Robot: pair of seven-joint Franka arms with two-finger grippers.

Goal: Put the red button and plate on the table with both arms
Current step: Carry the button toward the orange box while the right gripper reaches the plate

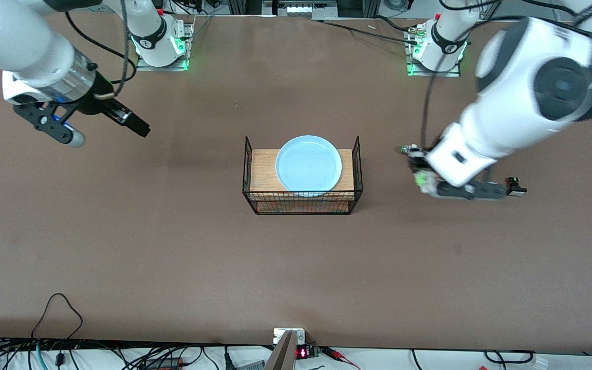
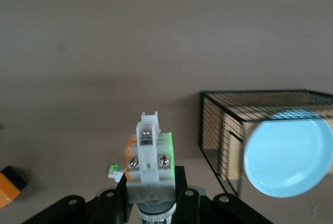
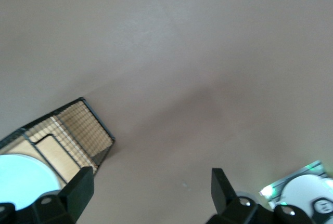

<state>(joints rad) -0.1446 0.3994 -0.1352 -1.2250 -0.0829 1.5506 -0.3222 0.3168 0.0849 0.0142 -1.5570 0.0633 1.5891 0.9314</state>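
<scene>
Much of the small white blocky plastic button part (image 2: 147, 154) is being hidden by the left gripper (image 2: 151, 190), whose black fingers (image 2: 182, 185) are being pressed tight against its sides. Only its screw-studded back, with orange and green flanks, is being shown in the left wrist view, and the cap's colour cannot be made out. In the front view this gripper (image 1: 422, 177) is being blurred and partly covered by its own white wrist. It is being held over the flat matte brown table (image 1: 296, 267), toward the left arm's end, beside the black wire rack with a wooden top (image 1: 248, 169). A tiny green-and-white piece (image 2: 115, 171) and a small dark-bodied button (image 1: 515, 186) are lying on the table near it, too small for detail to be read. The round, shallow, glossy light-blue plate (image 1: 309, 165) is resting on the rack's wooden top, its rim overhanging the edge farther from the front camera; it is being cut off in both wrist views. The right gripper (image 1: 103, 128) is being held with its fingers spread wide and empty, over the table at the right arm's end.
</scene>
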